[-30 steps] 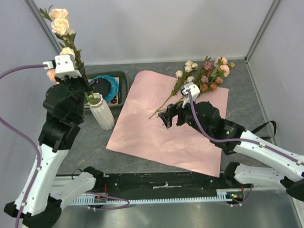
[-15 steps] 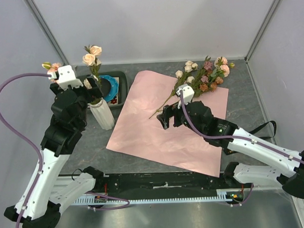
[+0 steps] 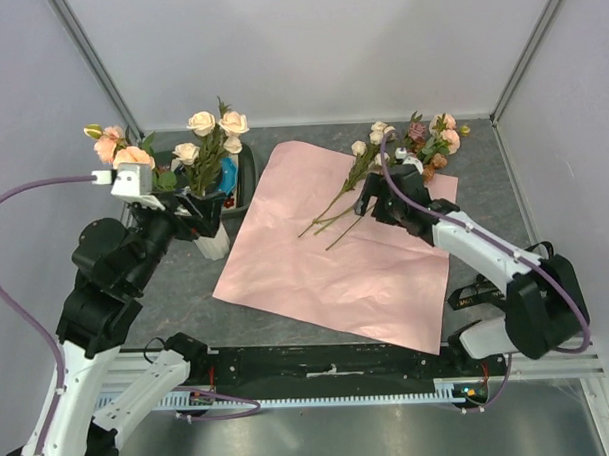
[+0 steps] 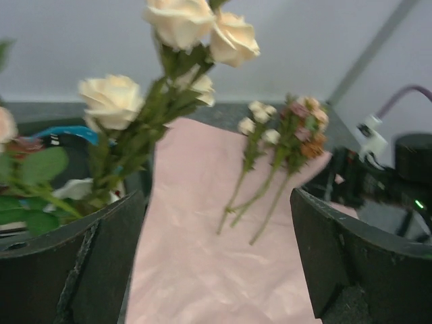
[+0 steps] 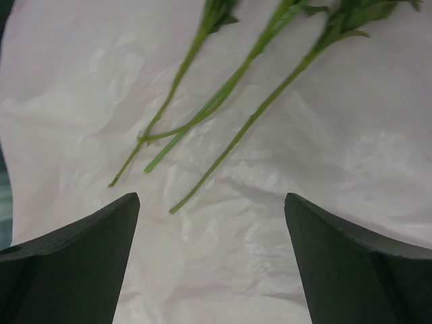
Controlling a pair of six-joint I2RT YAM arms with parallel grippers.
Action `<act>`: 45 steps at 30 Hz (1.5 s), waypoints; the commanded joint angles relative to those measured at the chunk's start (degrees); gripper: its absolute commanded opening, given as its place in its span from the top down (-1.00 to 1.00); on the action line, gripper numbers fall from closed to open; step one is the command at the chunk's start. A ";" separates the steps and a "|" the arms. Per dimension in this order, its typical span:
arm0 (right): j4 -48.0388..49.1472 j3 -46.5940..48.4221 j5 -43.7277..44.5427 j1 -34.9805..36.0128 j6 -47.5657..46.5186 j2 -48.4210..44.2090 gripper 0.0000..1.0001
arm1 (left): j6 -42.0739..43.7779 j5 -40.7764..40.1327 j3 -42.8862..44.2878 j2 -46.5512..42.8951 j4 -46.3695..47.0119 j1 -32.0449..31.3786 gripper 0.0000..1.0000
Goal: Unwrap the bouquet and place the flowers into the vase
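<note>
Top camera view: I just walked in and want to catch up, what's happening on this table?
The robot is moving artificial roses from an unfolded pink paper sheet into a tall white ribbed vase. Cream and peach roses stand in the vase, with the open left gripper right beside them, holding nothing. More cream, peach and mauve roses lie across the paper's far edge, and the open right gripper hovers over their stems.
</note>
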 commanded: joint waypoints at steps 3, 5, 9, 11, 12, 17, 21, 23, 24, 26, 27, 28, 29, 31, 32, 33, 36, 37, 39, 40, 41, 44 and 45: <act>2.94 3.72 -9.66 -11.32 10.41 11.37 -0.78 | -7.91 24.20 -5.37 3.50 -1.04 -0.08 -0.83; 5.22 5.56 -11.26 -13.52 11.38 16.38 -0.63 | -9.14 28.93 -6.17 4.47 -0.25 -0.08 -0.78; 10.23 7.85 -13.37 -14.93 12.79 22.80 -0.56 | -10.11 35.11 -8.10 4.92 1.95 -0.08 -0.71; 11.99 8.73 -13.46 -14.93 13.50 25.27 -0.54 | -10.11 35.82 -8.45 4.57 2.13 -0.08 -0.70; 12.61 8.82 -13.55 -14.93 13.85 25.88 -0.53 | -10.11 35.82 -8.72 4.22 2.04 -0.08 -0.70; 15.69 8.03 -12.33 -15.01 16.22 28.61 0.06 | -10.46 36.17 -9.68 3.42 2.13 -0.08 -0.70; 15.78 6.54 -8.72 -15.01 17.28 28.35 0.31 | -10.55 36.00 -10.21 3.33 2.13 -0.08 -0.69; 15.51 5.75 -7.93 -15.10 17.19 27.74 0.62 | -10.55 35.99 -10.13 3.42 2.04 -0.08 -0.68; 15.51 5.40 -7.93 -15.36 17.28 26.17 0.70 | -10.55 36.08 -9.95 3.51 2.13 -0.08 -0.68; 15.25 3.73 -5.82 -15.46 17.02 23.62 0.82 | -10.64 35.99 -9.60 3.68 2.13 -0.08 -0.68; 14.55 3.12 -3.12 -15.54 16.75 20.13 0.84 | -10.55 36.08 -9.51 3.77 2.13 -0.08 -0.68; 14.55 1.54 -1.44 -15.54 16.66 18.18 0.88 | -10.46 36.08 -9.51 3.95 2.13 -0.08 -0.68; 13.07 0.57 0.14 -15.54 16.75 16.07 0.90 | -10.46 36.08 -9.42 4.12 2.13 -0.08 -0.68; 12.79 -3.19 4.19 -15.89 17.80 9.30 1.00 | -10.37 36.08 -9.60 4.56 2.13 -0.08 -0.68; 12.70 -4.44 5.25 -15.98 18.24 7.10 1.00 | -10.37 36.08 -9.68 4.83 2.22 -0.08 -0.68; 12.53 -6.71 6.65 -16.33 18.94 2.82 1.00 | -10.46 36.17 -9.69 4.83 2.31 -0.08 -0.67; 11.21 -10.32 10.25 -17.12 19.04 -5.45 1.00 | -10.81 36.78 -9.86 5.35 3.18 -0.08 -0.67; 10.77 -10.86 11.14 -17.21 18.17 -7.49 1.00 | -10.90 36.87 -9.69 5.53 3.36 -0.08 -0.67; 11.73 -11.56 10.98 -17.21 12.05 -12.59 1.00 | -11.34 37.83 -9.51 5.97 4.15 -0.08 -0.67; 12.69 -11.39 9.67 -17.21 9.31 -13.82 1.00 | -11.52 38.10 -9.42 6.06 4.41 -0.08 -0.67; 13.92 -11.13 7.04 -17.30 6.58 -15.58 1.00 | -11.60 38.54 -9.34 6.15 5.20 -0.08 -0.67; 18.67 -9.81 -4.12 -17.13 -2.39 -17.35 1.00 | -12.66 40.21 -9.42 6.67 6.87 -0.08 -0.68; 18.68 -8.94 -5.80 -17.04 -3.54 -17.53 1.00 | -13.18 41.08 -9.51 6.85 7.31 -0.08 -0.68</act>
